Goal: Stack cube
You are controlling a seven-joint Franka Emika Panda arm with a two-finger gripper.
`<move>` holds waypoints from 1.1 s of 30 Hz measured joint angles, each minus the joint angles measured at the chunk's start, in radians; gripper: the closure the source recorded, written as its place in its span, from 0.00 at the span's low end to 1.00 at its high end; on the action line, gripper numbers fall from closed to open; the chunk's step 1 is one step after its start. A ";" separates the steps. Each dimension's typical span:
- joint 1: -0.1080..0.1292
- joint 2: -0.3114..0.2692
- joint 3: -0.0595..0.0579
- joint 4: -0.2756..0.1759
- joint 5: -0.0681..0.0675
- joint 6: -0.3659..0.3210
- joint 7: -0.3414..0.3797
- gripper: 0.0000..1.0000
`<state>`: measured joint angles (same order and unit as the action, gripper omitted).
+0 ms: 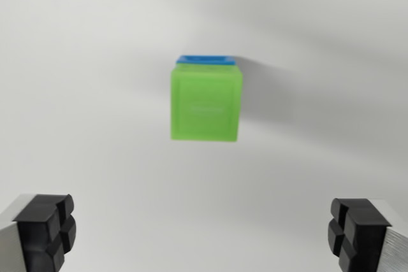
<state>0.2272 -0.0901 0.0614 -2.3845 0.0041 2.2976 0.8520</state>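
Black rubber fingertip pads (44, 227) of the gripper (204, 234) stand wide apart, holding nothing. Beyond them the translucent green plastic cube (205, 103) sits on the blue cube (207, 60), apparently already stacked and released, on the plain white tabletop (83, 93).

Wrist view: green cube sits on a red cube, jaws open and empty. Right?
Not quite. In the wrist view the cube under the green cube is blue, not red; only a strip of it shows past the green one's far edge. The rest holds: the gripper has its jaws wide apart with nothing between them.
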 joint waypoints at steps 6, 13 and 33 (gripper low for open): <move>0.000 -0.037 0.000 0.030 0.002 -0.066 -0.002 0.00; 0.000 -0.069 0.000 0.064 0.004 -0.133 -0.003 0.00; 0.000 -0.118 0.000 0.152 0.005 -0.270 -0.005 0.00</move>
<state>0.2272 -0.2083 0.0612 -2.2325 0.0091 2.0279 0.8475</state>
